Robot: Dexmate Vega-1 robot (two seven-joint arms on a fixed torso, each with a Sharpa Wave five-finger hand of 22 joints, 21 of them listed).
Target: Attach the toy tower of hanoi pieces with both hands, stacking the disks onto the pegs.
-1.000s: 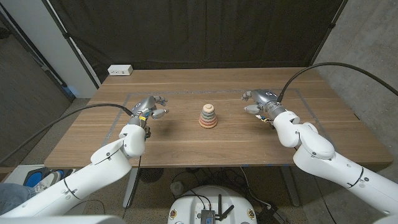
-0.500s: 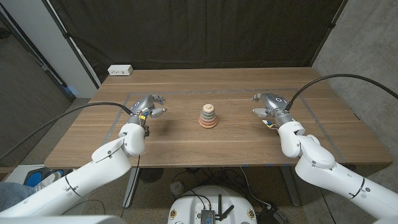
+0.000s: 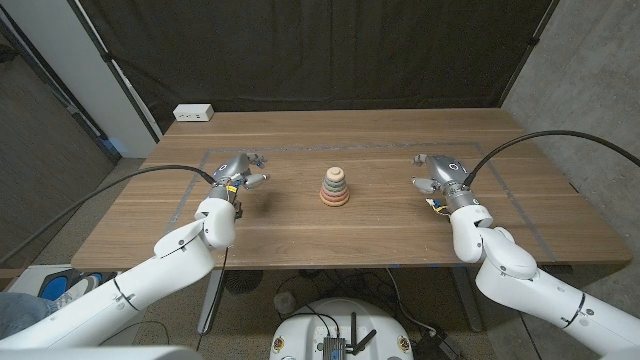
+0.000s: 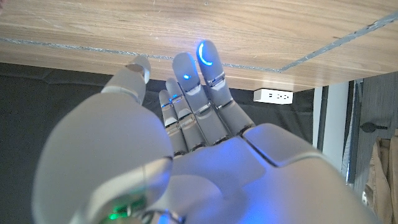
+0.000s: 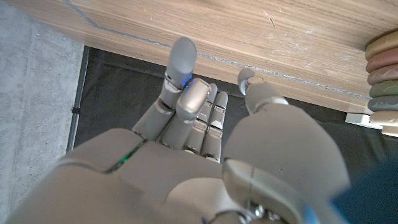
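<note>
**Stacked tower at table centre, both hands empty and well apart from it**

A black curtain hangs behind the wooden table [image 3: 300, 235], with a white power strip [image 3: 193, 113] at its far left corner and faint tape lines marking out a work area. At the middle of that area stands the toy tower [image 3: 335, 187], its disks already piled wide at the bottom and narrow at the top, in muted pinks, greys and a pale cap.

You should expect the disks to be light and rigid, probably smooth wood or plastic, so they may slip under a loose pinch. Take each one by its outer rim from opposite sides, topmost first, and lift straight up so it does not bind on the peg. The base looks small, so it may tip or slide if you drag sideways; one hand could steady it.

Your left hand [image 3: 240, 171] holds nothing, fingers loosely extended and close together. Your right hand [image 3: 437, 170] is likewise empty, fingers partly curled. Each hovers well to its own side of the tower.
</note>
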